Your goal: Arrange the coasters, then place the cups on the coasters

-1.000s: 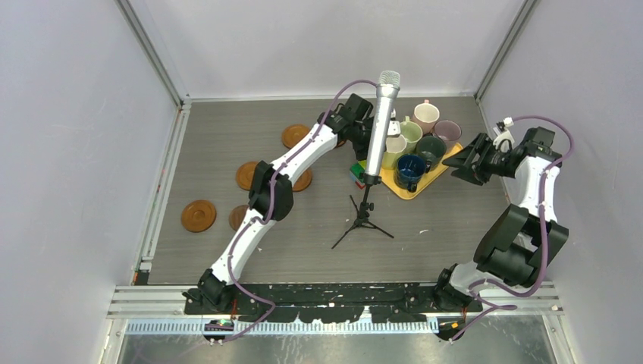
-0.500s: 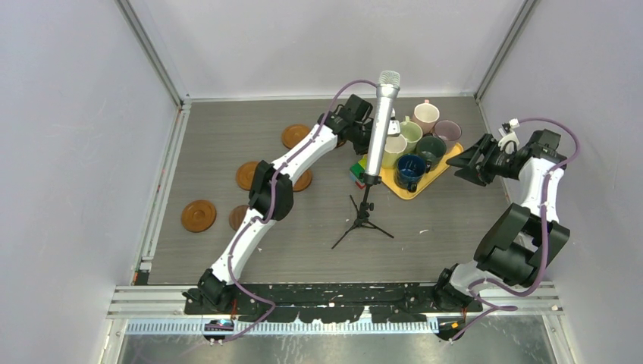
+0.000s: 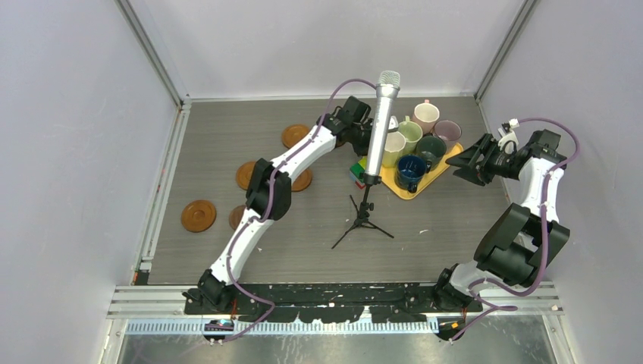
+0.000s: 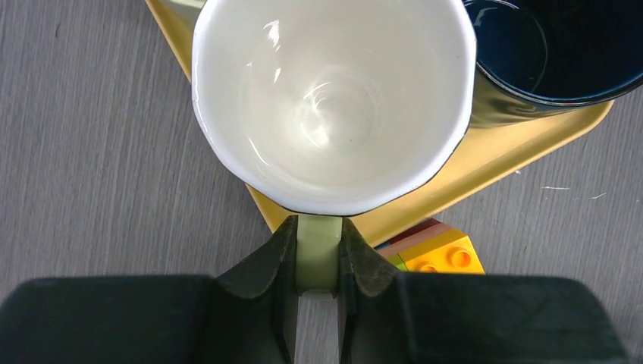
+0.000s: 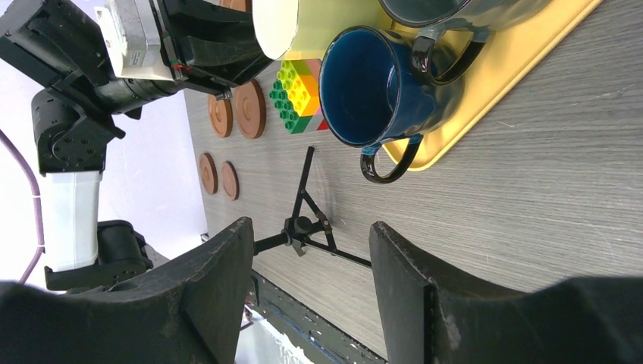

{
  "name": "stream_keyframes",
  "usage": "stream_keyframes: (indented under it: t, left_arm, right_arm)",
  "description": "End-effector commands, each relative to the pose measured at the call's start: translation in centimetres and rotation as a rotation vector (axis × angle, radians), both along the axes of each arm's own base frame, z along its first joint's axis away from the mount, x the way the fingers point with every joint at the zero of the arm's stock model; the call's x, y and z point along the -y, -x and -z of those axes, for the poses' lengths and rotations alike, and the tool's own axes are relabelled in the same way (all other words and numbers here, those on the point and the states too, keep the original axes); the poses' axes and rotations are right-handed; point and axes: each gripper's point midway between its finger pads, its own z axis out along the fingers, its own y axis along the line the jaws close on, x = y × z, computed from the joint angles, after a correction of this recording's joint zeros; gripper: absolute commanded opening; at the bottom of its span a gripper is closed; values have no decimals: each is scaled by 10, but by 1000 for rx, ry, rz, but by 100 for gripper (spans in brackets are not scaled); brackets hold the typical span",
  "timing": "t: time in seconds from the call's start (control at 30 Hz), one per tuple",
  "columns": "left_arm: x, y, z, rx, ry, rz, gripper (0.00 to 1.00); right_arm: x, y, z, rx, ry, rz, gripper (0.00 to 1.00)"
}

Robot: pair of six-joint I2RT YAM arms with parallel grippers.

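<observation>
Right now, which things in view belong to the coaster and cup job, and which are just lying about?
Job:
- coasters, on the left side
- cups, bunched on the right
- cream-yellow cup, handle pinched in the left gripper

Just lying about:
- yellow tray under the cups
- microphone on its tripod
- toy bricks beside the tray

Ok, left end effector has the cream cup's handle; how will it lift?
Likely rigid: the cream cup looks like glazed ceramic. Pinched only at the handle by the left end effector, it may swing or tilt. The dark blue cup sits close, so they could clink.
</observation>
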Motion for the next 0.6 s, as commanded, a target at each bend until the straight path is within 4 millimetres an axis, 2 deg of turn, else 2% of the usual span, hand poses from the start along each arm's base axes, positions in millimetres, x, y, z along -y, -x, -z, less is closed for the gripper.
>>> stream_keyframes:
  t: [0.0,0.2,0.37,0.5,0.57]
  left_arm:
    - [0,-18,-94,106,174,-73,0]
    - [-23,-36,-119,54,288,-178,0]
    - [-47,-56,-151,55,378,-265,0]
    - [-73,-73,-162,105,365,-312,0]
    - [-87,-80,-162,118,343,-329,0]
  right_arm:
    - [-2,0,-18,54,0,-8,62]
    - [-4,0,-22,59,-6,-5,60]
    - [-4,-1,-30,74,-7,0,60]
    - [-5,0,-38,90,-6,4,60]
    - [-6,1,-41,95,-1,8,61]
